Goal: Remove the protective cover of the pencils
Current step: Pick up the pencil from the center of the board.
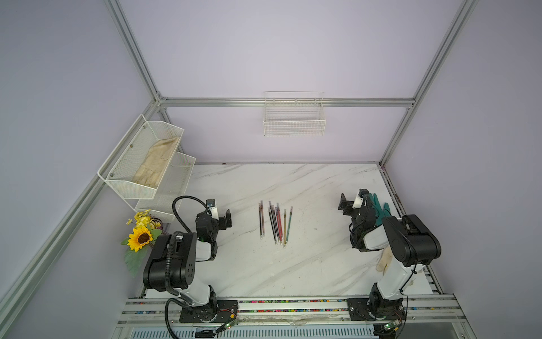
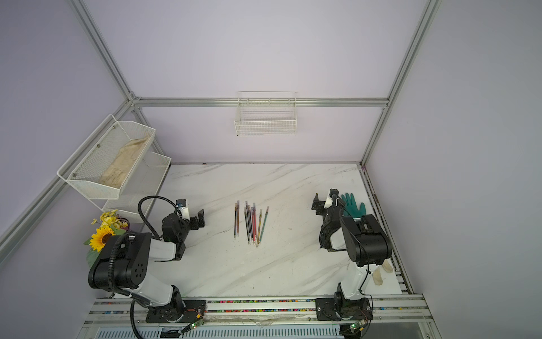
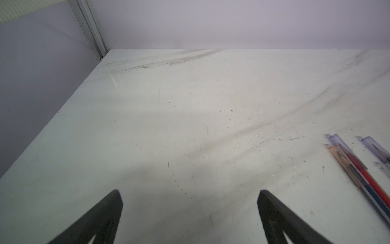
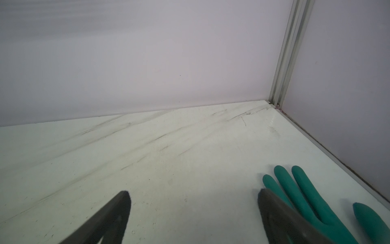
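Closest to the lens runs the aluminium mounting rail [image 1: 293, 305], with both arm bases bolted to it. Beyond it spreads the white marble table [image 1: 293, 273], closed in by lilac panels. The left arm [image 1: 170, 264] and the right arm [image 1: 410, 243] fold up from the rail and reach forward over the table's two sides. A white two-tier mesh rack [image 1: 129, 187] hangs on the left wall, with a crumpled beige cloth [image 1: 157, 165] lying in its upper tier. A white wire basket [image 1: 294, 127] hangs on the back wall. An artificial sunflower [image 1: 142, 238] sits below the rack, beside the left arm. A green glove [image 1: 378, 207] lies flat at the table's right edge, just beside the right arm's wrist.

The pencils [image 1: 277, 226] lie on the table between the two arms, side by side, pointing toward the back wall. There is a pair on the left, a tight bunch in the middle, then a gold one and a green one. In the left wrist view, clear caps [image 3: 337, 141] sit on the far ends of those in sight. The left gripper [image 3: 188, 192] hovers apart from the pencils, its jaws spread wide with nothing between them. The right gripper [image 4: 193, 191] is likewise splayed and holds nothing. One of its fingers overlaps the glove in the right wrist view, but they do not touch.
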